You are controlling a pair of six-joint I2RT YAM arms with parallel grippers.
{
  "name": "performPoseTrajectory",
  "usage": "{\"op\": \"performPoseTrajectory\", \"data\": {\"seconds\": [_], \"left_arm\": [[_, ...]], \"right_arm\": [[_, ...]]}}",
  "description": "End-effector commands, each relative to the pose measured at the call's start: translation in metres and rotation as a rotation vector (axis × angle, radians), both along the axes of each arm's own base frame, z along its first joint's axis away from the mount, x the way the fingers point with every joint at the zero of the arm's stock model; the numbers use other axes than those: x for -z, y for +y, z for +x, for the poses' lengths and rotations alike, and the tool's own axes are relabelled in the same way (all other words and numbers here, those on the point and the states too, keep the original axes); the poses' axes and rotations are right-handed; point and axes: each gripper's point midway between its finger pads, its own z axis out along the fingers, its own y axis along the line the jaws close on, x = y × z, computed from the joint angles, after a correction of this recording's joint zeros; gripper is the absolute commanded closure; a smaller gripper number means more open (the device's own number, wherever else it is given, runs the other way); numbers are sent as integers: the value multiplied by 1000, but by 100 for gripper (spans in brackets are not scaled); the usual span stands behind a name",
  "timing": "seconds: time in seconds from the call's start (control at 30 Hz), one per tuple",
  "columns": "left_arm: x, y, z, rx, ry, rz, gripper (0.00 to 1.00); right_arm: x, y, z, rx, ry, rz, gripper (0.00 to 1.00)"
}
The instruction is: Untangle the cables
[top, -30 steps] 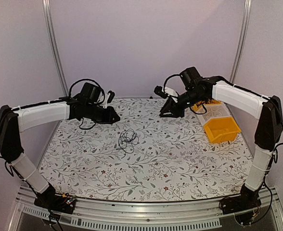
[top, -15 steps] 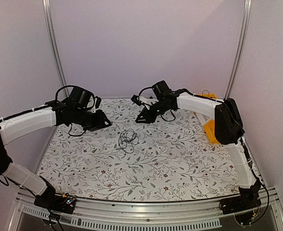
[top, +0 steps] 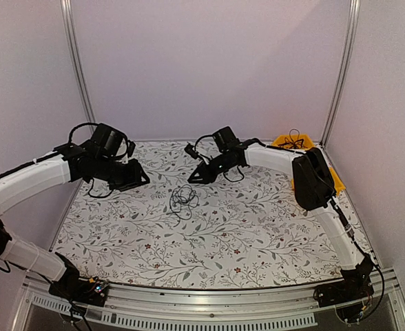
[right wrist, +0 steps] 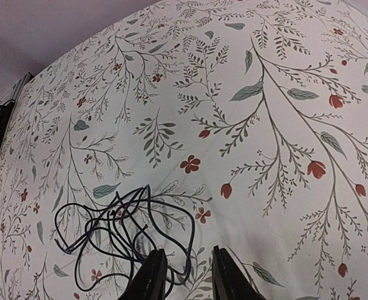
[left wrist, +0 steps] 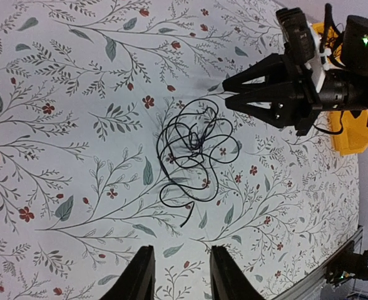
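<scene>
Since a second ago: the right gripper (top: 192, 178) has swung in from the yellow bin (top: 283, 143) at the far right corner to just beyond the cables (top: 183, 200). The left gripper (top: 144, 181) has drawn back a little toward its own side. The bunch itself has not shifted.

Cables: one loose knot of thin black loops lying flat near the middle of the floral table (top: 257, 234), between the two grippers and touched by neither.

Fingers: both pairs stand apart with nothing between them (the left wrist view shows bare cloth in the gap, the right one cable loops lying below).

Step, as I judge it: approach, before any first pinch. Next move likely calls for the right gripper to drop onto an outer loop while the left pins or takes another strand, then pull apart gently.

Writing: no brand, label or lettering legible anywhere.
</scene>
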Motion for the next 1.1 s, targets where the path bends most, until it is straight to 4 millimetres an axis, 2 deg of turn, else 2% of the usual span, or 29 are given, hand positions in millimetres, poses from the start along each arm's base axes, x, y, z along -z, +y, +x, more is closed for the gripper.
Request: {"op": "performPoseTrajectory", "data": {"seconds": [0.0, 0.13, 0.27, 0.6, 0.8, 1.07], "left_arm": [[4, 9, -7, -11, 15, 31, 66], [6, 9, -7, -10, 21, 36, 66], [7, 10, -9, -12, 26, 36, 66], [11, 14, -12, -7, 30, 52, 66], [14, 10, -11, 7, 40, 51, 66], [11, 13, -15, 7, 35, 49, 66]], "right_arm": [[-1, 12, -3, -40, 25, 63, 71], [4, 15, -8, -56, 37, 65, 73], [12, 16, -5, -37, 45, 56, 76], [17, 16, 0, -20, 36, 48, 89], [20, 16, -5, -43, 48, 47, 81], [33, 15, -4, -31, 50, 25, 87]]}}
